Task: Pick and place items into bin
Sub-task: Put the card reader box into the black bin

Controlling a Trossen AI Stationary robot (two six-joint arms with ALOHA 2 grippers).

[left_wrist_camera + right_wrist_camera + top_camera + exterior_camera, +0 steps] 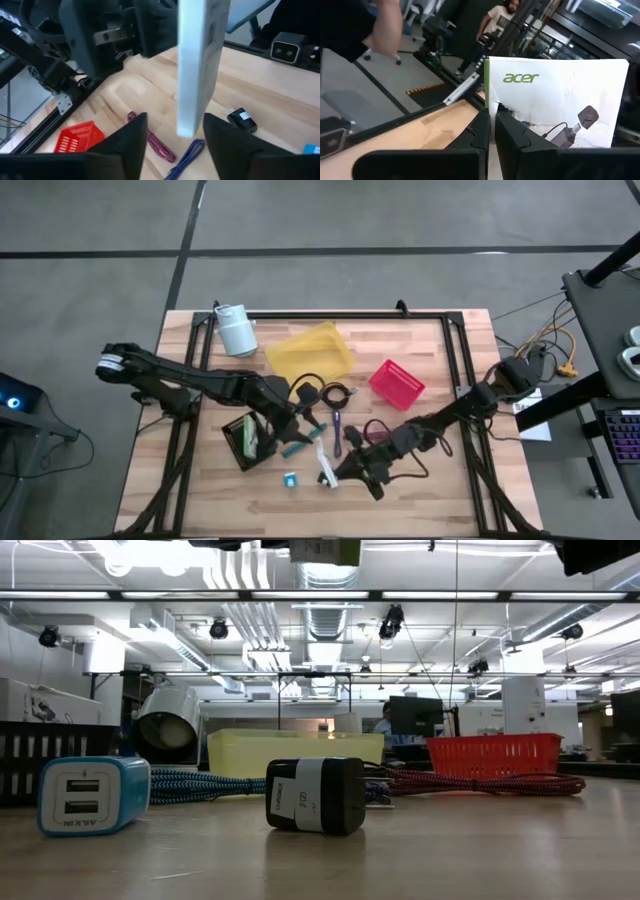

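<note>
White acer box (560, 105) is pinched by its edge in my right fingers (492, 131), pressed tight on it, held upright above the tabletop (430, 490). My left fingers (172, 137) are spread either side of that same box, long axis standing up between them, so left looks nearest to take it. Black bin (248, 442) sits just left; cables (335, 395) and red basket (397, 383) lie around.
</note>
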